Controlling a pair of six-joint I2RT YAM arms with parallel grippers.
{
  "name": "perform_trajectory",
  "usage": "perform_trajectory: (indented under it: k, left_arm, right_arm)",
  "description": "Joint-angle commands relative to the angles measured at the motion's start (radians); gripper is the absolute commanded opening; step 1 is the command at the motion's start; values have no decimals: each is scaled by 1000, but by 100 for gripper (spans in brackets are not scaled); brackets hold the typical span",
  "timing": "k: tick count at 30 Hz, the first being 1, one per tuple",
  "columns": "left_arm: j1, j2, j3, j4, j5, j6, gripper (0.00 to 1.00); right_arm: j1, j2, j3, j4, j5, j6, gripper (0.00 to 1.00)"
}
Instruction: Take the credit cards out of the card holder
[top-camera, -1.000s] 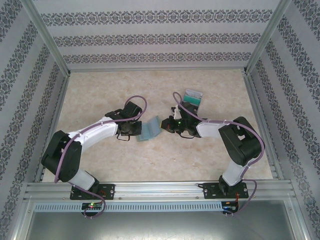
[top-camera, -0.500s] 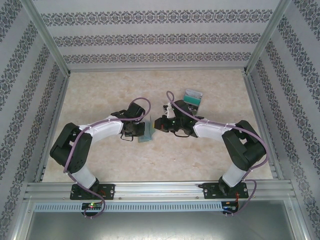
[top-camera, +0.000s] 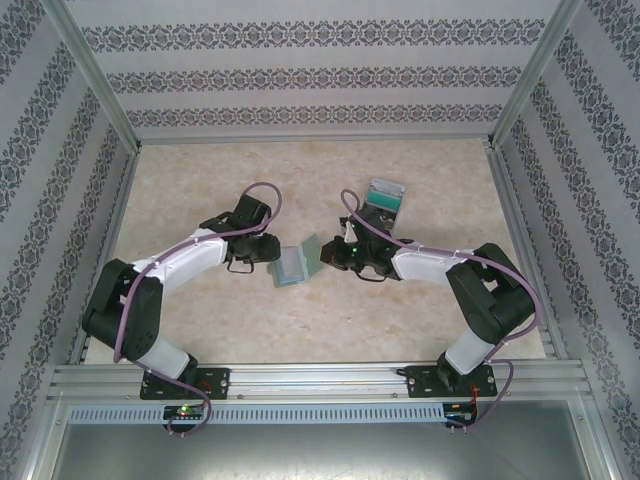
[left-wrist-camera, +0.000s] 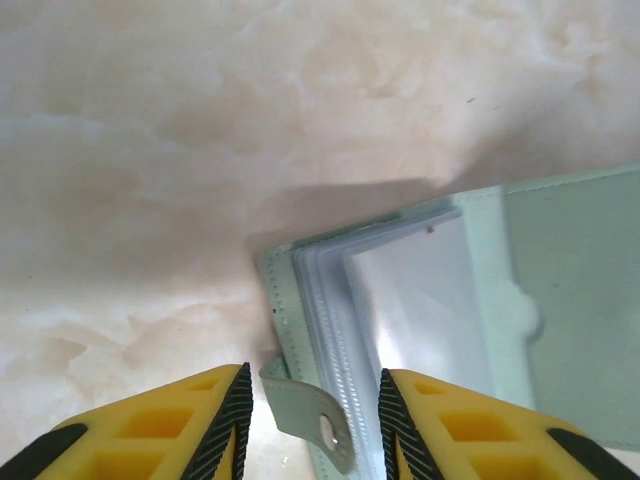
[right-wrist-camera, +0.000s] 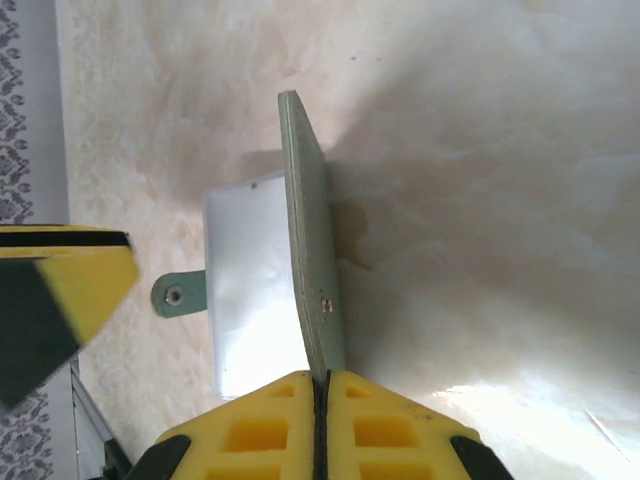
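Worktop (top-camera: 200, 180): card holder (top-camera: 291, 268) lies open and floppy, 1 cover pinched upright by the closed right fingers (right-wrist-camera: 290, 410). Credit cards (top-camera: 385, 195) sit well apart, probably thin, stiff and slick, so grip an edge. Left fingers (left-wrist-camera: 225, 415) gape around the strap tab (left-wrist-camera: 297, 407).

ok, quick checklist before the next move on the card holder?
1. Hold of right gripper on cover: ok, fingers shut on its edge, cover standing upright.
2. Opening of left gripper: ok, open, strap tab between its fingers, ungripped.
3. Any cards in the clear sleeves: cannot tell, glare on the plastic.
4. Loose credit cards out of the way: ok, lying on the table beyond the right gripper, apart from the holder.
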Motion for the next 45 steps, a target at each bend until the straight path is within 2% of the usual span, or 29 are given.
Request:
perform_trajectory:
  k: [1, 11, 17, 21, 30, 34, 45]
  left_arm:
    - [8, -15, 38, -42, 67, 7, 41]
    - [58, 23, 84, -57, 200, -4, 44]
    - [84, 1, 28, 16, 388, -55, 47]
    - [80, -2, -18, 86, 473, -113, 47]
    - [46, -7, -87, 93, 311, -153, 51]
    - [33, -12, -115, 140, 301, -199, 54]
    - [15, 46, -100, 174, 297, -192, 55]
  right_arm:
    - [7, -20, -17, 2, 64, 31, 0]
    - [43, -38, -53, 17, 230, 154, 0]
    - [81, -22, -39, -12, 290, 171, 0]
    - [94, -16, -40, -5, 299, 191, 0]
    - [89, -32, -55, 31, 243, 180, 0]
    - [88, -26, -48, 36, 202, 164, 0]
    - [94, -36, -80, 66, 195, 165, 0]
